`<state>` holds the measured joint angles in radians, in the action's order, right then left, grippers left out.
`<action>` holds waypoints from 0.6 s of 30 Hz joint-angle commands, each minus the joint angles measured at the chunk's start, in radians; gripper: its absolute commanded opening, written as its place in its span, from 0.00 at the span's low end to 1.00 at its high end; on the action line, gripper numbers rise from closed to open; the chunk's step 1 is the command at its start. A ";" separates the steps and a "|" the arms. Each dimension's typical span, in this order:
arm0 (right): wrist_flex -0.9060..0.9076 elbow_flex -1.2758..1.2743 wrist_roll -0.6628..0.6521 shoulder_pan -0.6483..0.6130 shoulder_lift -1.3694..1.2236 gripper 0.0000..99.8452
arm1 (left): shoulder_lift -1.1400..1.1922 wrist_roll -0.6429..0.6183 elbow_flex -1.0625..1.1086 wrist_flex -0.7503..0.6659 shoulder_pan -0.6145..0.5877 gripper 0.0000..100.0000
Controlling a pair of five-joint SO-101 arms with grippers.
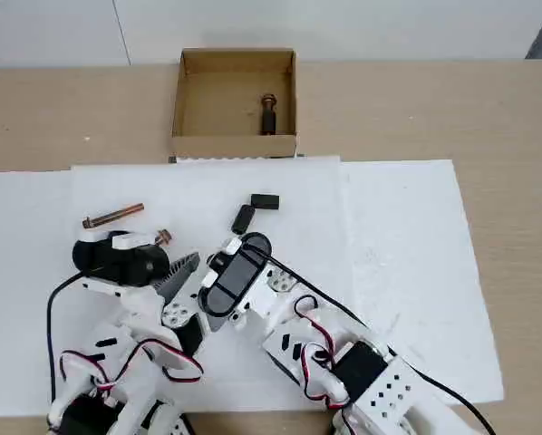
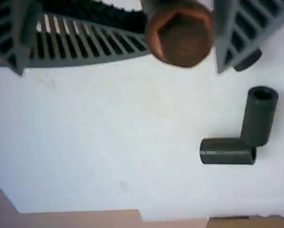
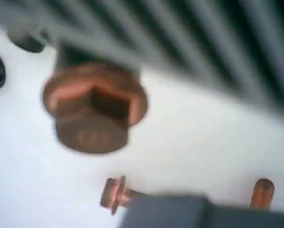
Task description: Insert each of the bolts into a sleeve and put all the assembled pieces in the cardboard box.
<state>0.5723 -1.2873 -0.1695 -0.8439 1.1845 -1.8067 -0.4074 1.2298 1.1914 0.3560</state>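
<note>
The cardboard box (image 1: 237,101) at the back holds one assembled bolt and sleeve (image 1: 268,113). Two black sleeves (image 1: 265,200) (image 1: 243,218) lie on the white paper, and they also show in the left wrist view (image 2: 259,116) (image 2: 227,151). One copper bolt (image 1: 113,216) lies at the left, and another bolt head (image 1: 164,237) shows beside the left arm. My left gripper (image 1: 185,270) (image 2: 180,19) is open around a copper bolt (image 2: 180,33), head toward its camera. My right gripper (image 1: 221,267) sits right against it. The same bolt head (image 3: 92,109) hangs close there, a dark piece behind it.
White paper (image 1: 389,245) covers the table's middle, with bare wood around it. The two arms crowd the front centre, with red and black cables (image 1: 316,362) trailing behind them. A loose bolt (image 3: 116,194) lies on the paper beyond the grippers.
</note>
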 commanded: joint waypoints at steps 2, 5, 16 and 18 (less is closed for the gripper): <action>-0.028 0.021 -0.009 0.005 0.010 0.00 | -0.006 0.029 -0.062 0.000 -0.038 0.24; -0.024 0.021 -0.009 0.007 0.010 0.00 | -0.006 0.095 -0.071 -0.003 -0.095 0.16; -0.019 0.006 -0.003 0.140 0.010 0.00 | -0.006 0.288 -0.111 -0.006 -0.149 0.01; -0.019 0.003 -0.002 0.168 0.010 0.00 | -0.006 0.292 -0.108 -0.011 -0.210 0.01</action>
<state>0.5692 -1.2873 -0.1726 -0.7135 1.1845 -1.8067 -0.1327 1.1531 1.1914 0.2041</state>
